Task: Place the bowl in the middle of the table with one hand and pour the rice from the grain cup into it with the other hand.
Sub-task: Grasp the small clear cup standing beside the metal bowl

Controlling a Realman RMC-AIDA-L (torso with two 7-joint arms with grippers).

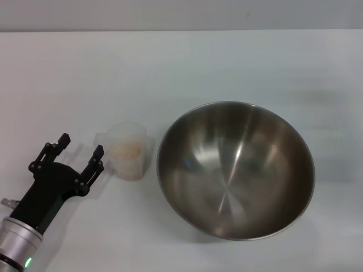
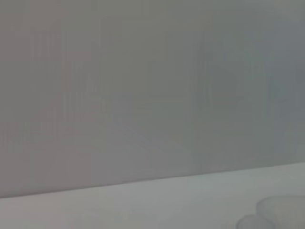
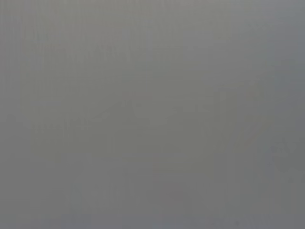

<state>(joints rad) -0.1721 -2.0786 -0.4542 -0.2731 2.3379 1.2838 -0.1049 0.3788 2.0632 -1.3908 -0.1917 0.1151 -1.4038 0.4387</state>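
Note:
The steel bowl (image 1: 235,170) stands upright and holds nothing, right of the middle of the white table (image 1: 170,68). The frosted grain cup (image 1: 129,152) stands just left of the bowl, apart from it, with pale rice (image 1: 126,149) inside. My left gripper (image 1: 81,145) is open at the near left, its nearer fingertip close beside the cup's left side, holding nothing. The cup's rim shows faintly in the left wrist view (image 2: 281,212). My right gripper is out of view; the right wrist view shows only plain grey.
The table's far edge (image 1: 181,30) runs across the top of the head view, with a grey wall behind it. Bare tabletop lies behind the cup and bowl.

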